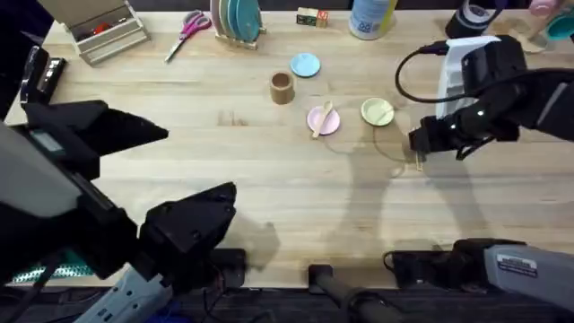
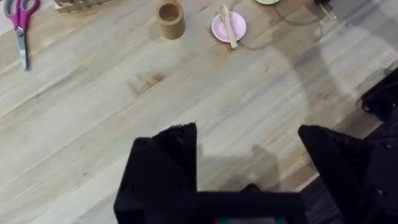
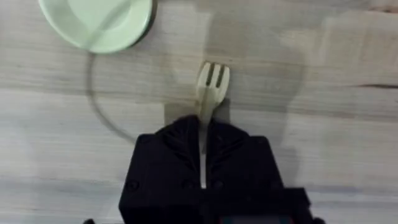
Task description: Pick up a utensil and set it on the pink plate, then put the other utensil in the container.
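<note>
— Pinching the fork [image 3: 210,87] by its handle, are they? The right gripper [image 3: 202,140] looks shut on it.

— Yes. In the right wrist view the two black fingers [image 3: 177,146] are closed on the slim handle, and the tines stick out past the fingertips, pointing away from the wrist. The fork's long axis runs straight along the line of the fingers. It seems to lie on or just above the worktop [image 1: 269,170]; I cannot tell which.

— So which step is this?

— The second, I'd judge. The spoon [image 1: 322,119] already lies across the pink plate [image 1: 328,125], near the middle of the overhead frame. What's left is the fork going into the container [image 1: 282,88], the brown cup up and to the left of that plate.

— And the next move?

— Lift, carry left past the yellow-green plate [image 1: 377,111] and the pink one, then tip the fork upright over the narrow cup before releasing.

— The left gripper [image 2: 249,155]?

— Its fingers stand spread apart, holding nothing, at the lower left of the overhead frame.
</note>
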